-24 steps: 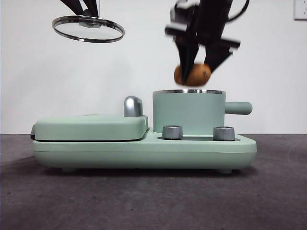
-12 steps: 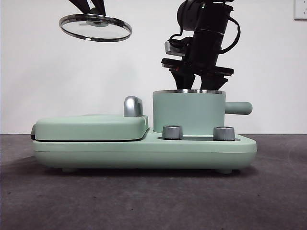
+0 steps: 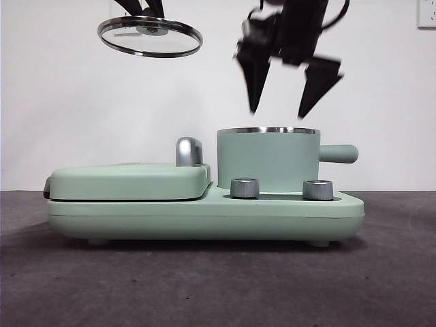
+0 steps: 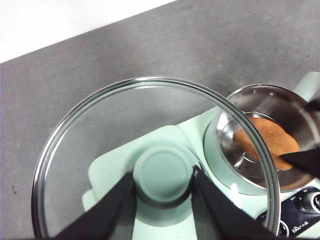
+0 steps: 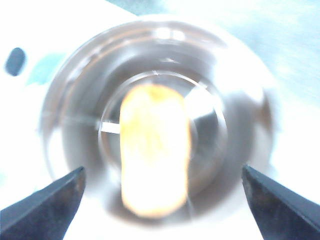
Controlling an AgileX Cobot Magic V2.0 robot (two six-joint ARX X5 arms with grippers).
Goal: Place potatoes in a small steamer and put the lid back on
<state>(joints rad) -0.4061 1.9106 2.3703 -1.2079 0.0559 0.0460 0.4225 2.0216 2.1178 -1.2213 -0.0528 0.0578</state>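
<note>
Potato (image 5: 155, 150) lying inside the steamer (image 3: 268, 160); we see the right tool (image 3: 281, 112) released, jaws spread above the rim, and the left tool (image 4: 162, 200) grasping the lid (image 3: 150, 36) aloft.

The small steamer (image 3: 268, 160) is mint green with a bright steel rim, and its inside is silvery. The potato (image 4: 267, 141) lying in it is orange-brown. The lid (image 3: 150, 36) is clear glass in a steel ring, its knob (image 4: 163, 172) mint green. Both claws are black. The bench (image 3: 218, 286) is dark grey, the wall white
</note>
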